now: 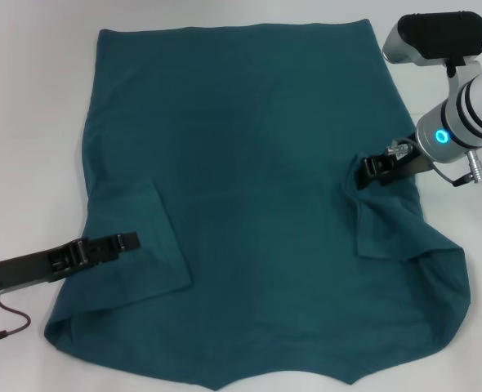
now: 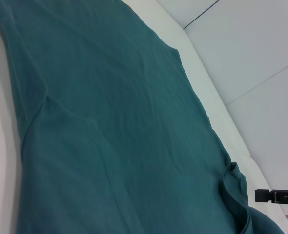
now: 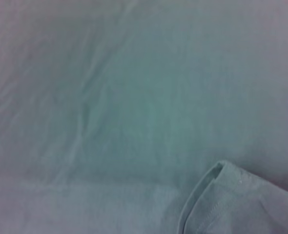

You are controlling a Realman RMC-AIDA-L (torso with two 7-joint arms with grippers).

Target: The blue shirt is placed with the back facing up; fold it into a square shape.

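Observation:
The blue shirt (image 1: 257,204) lies flat on the white table (image 1: 29,122), filling most of the head view. Both short sleeves are folded inward onto the body: the left sleeve flap (image 1: 135,273) and the right sleeve flap (image 1: 388,224). My left gripper (image 1: 125,241) reaches in low over the middle of the left flap. My right gripper (image 1: 368,171) is at the top corner of the right flap. The left wrist view looks along the shirt (image 2: 110,136) with the right gripper (image 2: 276,196) far off. A sleeve hem (image 3: 241,204) fills a corner of the right wrist view.
Bare white table surrounds the shirt on the left and top right. The shirt's lower edge runs to the near edge of the head view. The right arm's grey and black wrist (image 1: 461,122) hangs over the table beside the shirt. Floor tiles (image 2: 261,58) show beyond the table edge.

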